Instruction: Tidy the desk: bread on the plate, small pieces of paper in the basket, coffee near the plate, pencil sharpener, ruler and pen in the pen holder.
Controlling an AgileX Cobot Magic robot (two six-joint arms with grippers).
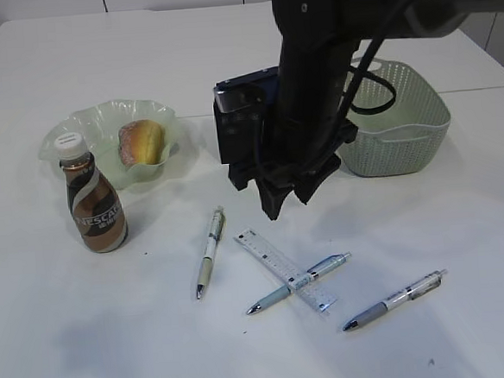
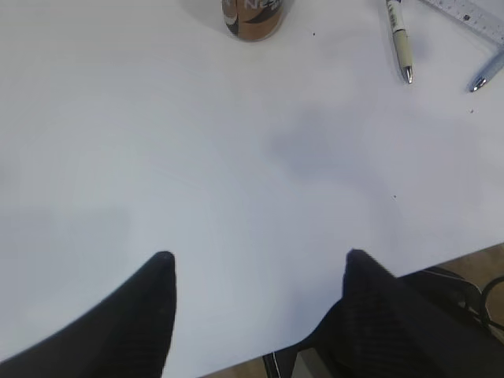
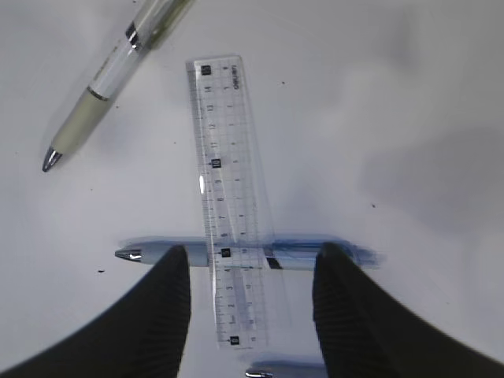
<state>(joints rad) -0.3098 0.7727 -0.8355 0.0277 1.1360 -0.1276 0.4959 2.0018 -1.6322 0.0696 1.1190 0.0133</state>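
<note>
Right wrist view: the clear plastic ruler (image 3: 227,205), finely scaled, lay flat on the white desk (image 3: 409,94), crossing a blue-grey pen (image 3: 307,256); a pale-gripped pen (image 3: 102,87) lay apart. The right gripper (image 3: 250,272) hung above with its ribbed black fingers (image 3: 169,295) spread and empty. Exterior view: the speckled bread (image 1: 141,142) sat in the wavy translucent plate (image 1: 92,131), beside the brown "NESCAFE" coffee (image 1: 95,209); the perforated green basket (image 1: 404,135) stood behind. The left gripper (image 2: 260,268) was open, holding nothing.
</note>
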